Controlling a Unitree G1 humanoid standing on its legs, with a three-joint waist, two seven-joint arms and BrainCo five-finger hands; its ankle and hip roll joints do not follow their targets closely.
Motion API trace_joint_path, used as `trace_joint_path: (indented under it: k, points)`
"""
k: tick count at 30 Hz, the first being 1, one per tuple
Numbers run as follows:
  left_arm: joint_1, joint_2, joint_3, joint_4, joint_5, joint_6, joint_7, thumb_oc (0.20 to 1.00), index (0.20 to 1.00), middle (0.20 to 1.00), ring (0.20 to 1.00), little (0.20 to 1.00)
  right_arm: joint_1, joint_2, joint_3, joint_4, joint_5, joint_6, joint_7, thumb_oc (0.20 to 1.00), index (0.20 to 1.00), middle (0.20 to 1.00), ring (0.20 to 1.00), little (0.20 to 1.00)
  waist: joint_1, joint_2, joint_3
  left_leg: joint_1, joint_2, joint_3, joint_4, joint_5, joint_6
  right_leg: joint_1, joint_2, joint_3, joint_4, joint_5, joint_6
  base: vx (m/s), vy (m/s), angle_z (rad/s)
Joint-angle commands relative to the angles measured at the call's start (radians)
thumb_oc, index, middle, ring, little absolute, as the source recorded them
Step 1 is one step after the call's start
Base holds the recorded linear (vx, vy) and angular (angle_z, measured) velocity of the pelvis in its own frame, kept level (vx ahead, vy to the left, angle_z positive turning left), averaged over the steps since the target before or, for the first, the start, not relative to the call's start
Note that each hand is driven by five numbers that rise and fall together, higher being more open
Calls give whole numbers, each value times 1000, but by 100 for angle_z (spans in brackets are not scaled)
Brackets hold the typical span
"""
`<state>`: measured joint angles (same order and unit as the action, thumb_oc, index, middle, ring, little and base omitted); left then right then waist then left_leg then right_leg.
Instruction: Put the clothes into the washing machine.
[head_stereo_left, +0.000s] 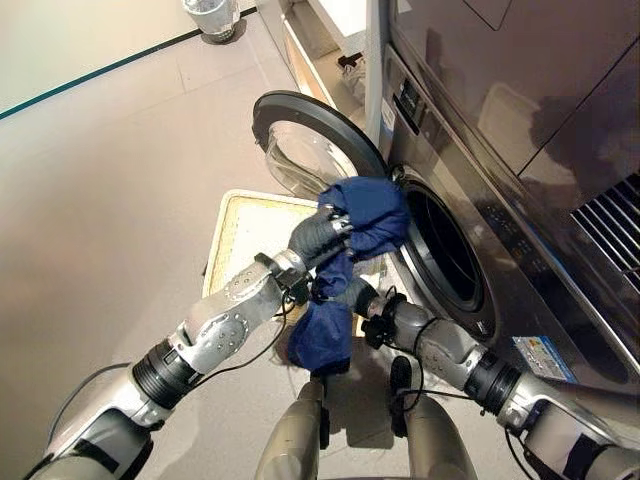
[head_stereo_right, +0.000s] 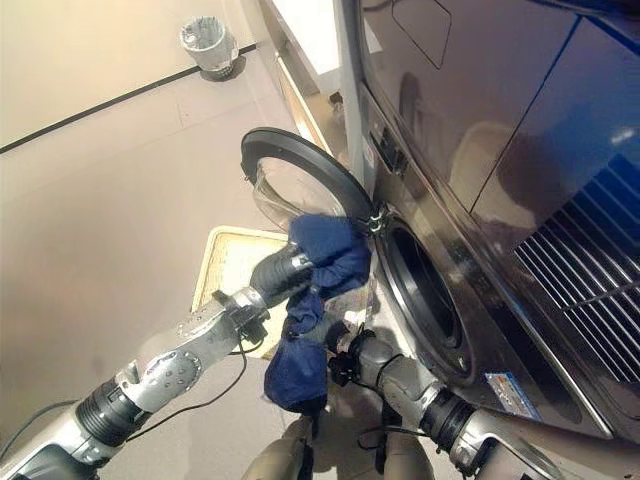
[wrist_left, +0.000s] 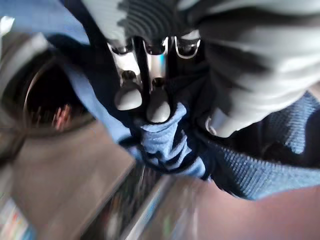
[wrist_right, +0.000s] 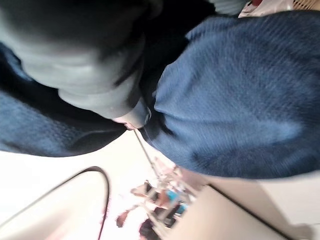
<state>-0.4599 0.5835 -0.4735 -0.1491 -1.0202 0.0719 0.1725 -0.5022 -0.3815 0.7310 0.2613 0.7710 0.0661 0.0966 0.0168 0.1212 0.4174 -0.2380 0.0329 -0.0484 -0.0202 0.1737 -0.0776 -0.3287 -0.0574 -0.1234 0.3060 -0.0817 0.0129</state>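
I hold a dark blue knitted garment (head_stereo_left: 368, 222) up at the mouth of the front-loading washing machine (head_stereo_left: 520, 150), its fine ribbed weave bunched into a soft lump against the rim of the round drum opening (head_stereo_left: 448, 252), the rest hanging down in a limp fold towards the floor. The machine's casing is smooth, glossy dark metal; its circular door (head_stereo_left: 300, 140), a black ring around a clear domed window, stands swung wide beside the garment.

My left hand (head_stereo_left: 318, 236) reaches up from the lower left, arm stretched, its dark ribbed cover pressed into the cloth; in the left wrist view my silver fingers (wrist_left: 159, 102) curl down onto a ridge of the blue knit, clenched on it. My right hand (head_stereo_left: 352, 292) comes in low from the right, just under the bunched part and against the hanging fold; it is grasping the fold.

The head views take in a pale, flat rectangular basket (head_stereo_left: 245, 235) lying on the floor below my arms, and a small round bin (head_stereo_right: 209, 44) well apart by the wall. The right wrist view gives the coarse weave from very close, draped over my hand's cover.
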Motion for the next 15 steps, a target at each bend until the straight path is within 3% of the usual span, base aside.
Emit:
trace_joint_path:
  k: [1,2,3,7,13,15]
  points:
    - [8,16,146,1,199,-110,179,200,200,200,200,200,-30,32,-78,-105,2,-79,8,200,200,200,200,200,14,-70,53,31,-117,30,28,-77,51,114,-5,10,-286,178,40,-25,-53,-9]
    - [21,11,172,20,255,-112,201,219,219,219,219,219,-27,25,-92,-105,4,-87,9,200,200,200,200,200,17,-72,56,28,-118,28,30,-77,51,112,-5,9,-284,176,39,-19,-55,-5]
    - [26,15,187,42,300,-119,224,316,316,316,316,316,-22,23,-103,-108,4,-96,2,200,200,200,200,200,17,-73,58,25,-117,26,34,-77,50,110,-5,8,-279,175,38,-15,-56,-1]
    - [32,13,228,133,437,-67,245,360,360,360,360,360,-8,9,-159,-125,24,-149,-44,200,200,200,200,200,12,-84,73,11,-112,30,49,-79,48,97,0,5,-264,170,38,-10,-48,2]
    - [33,2,190,205,487,22,204,473,473,473,473,473,11,6,-210,-143,46,-226,-76,200,200,200,200,200,-5,-87,94,4,-103,49,52,-78,46,83,3,9,-262,176,44,-13,5,-5]
    - [30,3,171,238,479,51,179,630,630,630,630,630,12,13,-226,-135,55,-261,-87,200,200,200,200,200,-11,-85,102,2,-100,55,52,-77,46,78,4,10,-260,178,44,-12,17,-6]
